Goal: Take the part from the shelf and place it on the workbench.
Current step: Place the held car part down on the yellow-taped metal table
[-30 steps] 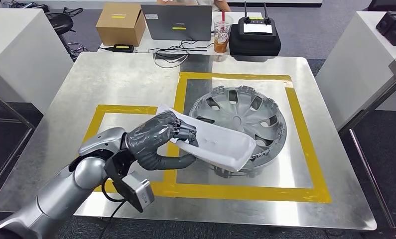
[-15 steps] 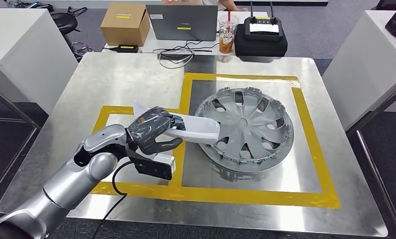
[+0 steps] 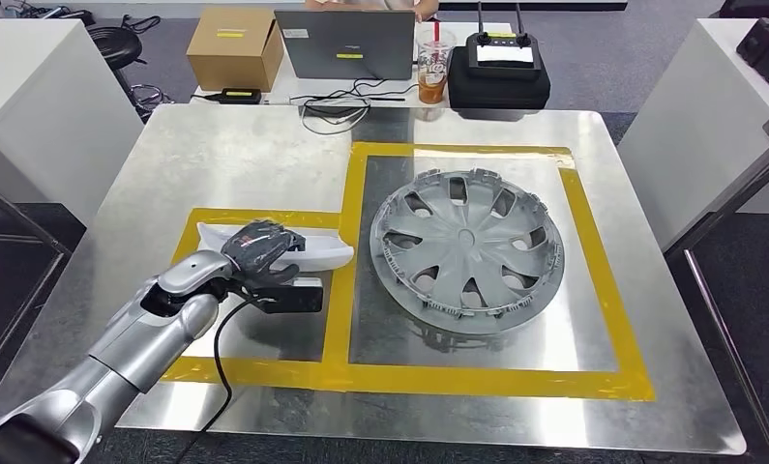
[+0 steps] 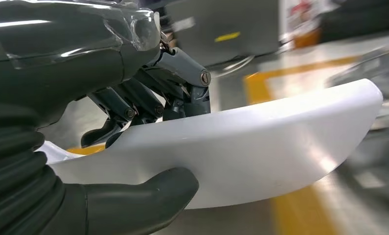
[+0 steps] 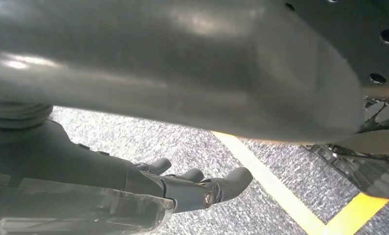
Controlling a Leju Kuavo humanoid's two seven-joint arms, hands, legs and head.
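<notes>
Head view has the left hand point(image 3: 257, 253) wrapped around the white part point(image 3: 314, 254), low over the small yellow-taped box point(image 3: 189, 237) on the workbench point(image 3: 216, 155), left of the hubcap point(image 3: 469, 244); looks like a set-down; right hand point(image 5: 182, 188) hangs empty, fingers loosely apart.

From my head view, the left hand point(image 3: 258, 249) covers the middle of the white part point(image 3: 322, 253), so I cannot tell whether it touches the counter point(image 3: 235, 164). In the left wrist view the hubcap point(image 4: 378, 147) is only blur.
</notes>
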